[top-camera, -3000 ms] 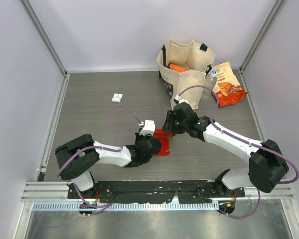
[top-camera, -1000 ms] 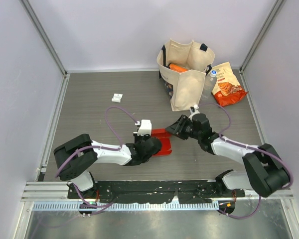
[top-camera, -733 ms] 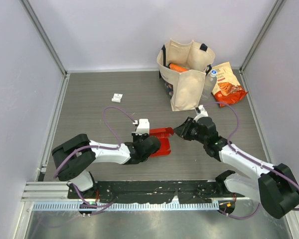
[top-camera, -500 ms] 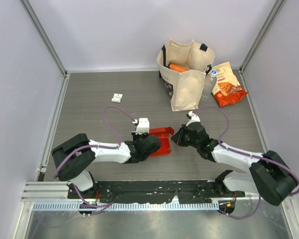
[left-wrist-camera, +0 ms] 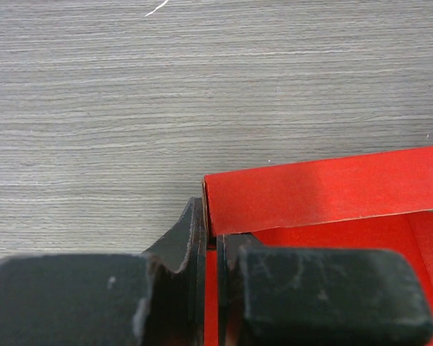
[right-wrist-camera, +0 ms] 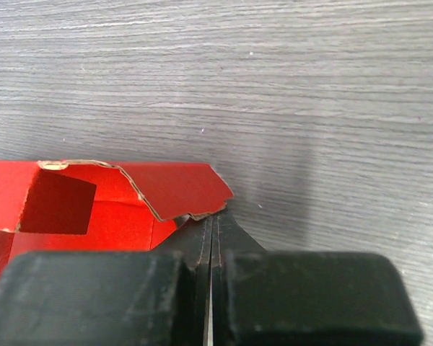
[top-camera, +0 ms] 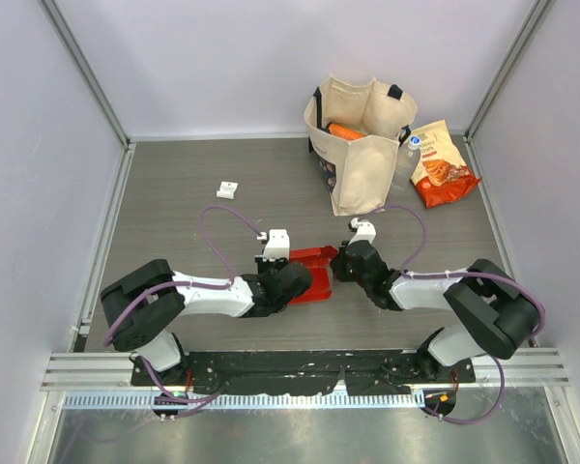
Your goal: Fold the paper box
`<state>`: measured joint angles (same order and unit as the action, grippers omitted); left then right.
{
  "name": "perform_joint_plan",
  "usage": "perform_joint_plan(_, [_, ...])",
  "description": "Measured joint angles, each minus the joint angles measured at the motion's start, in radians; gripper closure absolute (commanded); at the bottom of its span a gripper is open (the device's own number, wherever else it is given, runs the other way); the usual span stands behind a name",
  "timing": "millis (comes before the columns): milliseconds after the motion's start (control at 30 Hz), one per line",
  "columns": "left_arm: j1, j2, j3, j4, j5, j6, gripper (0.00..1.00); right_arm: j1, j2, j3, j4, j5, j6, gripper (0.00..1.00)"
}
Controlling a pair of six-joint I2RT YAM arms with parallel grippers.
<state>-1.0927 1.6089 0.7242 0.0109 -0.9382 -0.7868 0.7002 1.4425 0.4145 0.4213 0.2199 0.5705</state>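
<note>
The grey table [top-camera: 174,193] carries the red box [top-camera: 317,274] in its middle, between both arms, and the box is half formed. The left gripper [left-wrist-camera: 211,234] pinches a corner of its raised wall [left-wrist-camera: 325,191]. The right gripper [right-wrist-camera: 212,223] has its fingers pressed together, the tips touching the end flap [right-wrist-camera: 180,189], with no card between them. I judge this flap is now being folded. Next it needs a push inward while the left gripper holds firm.

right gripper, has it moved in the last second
Yes. The right gripper has drawn away from the tote bag, down the top view and closer to the table, up to the paper box.
</note>
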Motion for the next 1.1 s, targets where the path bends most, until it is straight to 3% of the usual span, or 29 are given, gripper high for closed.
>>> perform_joint_plan(500, [0.000, -0.007, -0.019, 0.026, 0.000, 0.005, 1.00, 0.084, 0.092, 0.003, 0.177, 0.065, -0.006, 1.00])
perform_joint_plan(1100, [0.009, -0.018, -0.036, 0.021, -0.018, 0.008, 1.00, 0.084, 0.215, 0.008, 0.339, 0.030, 0.083, 1.00])
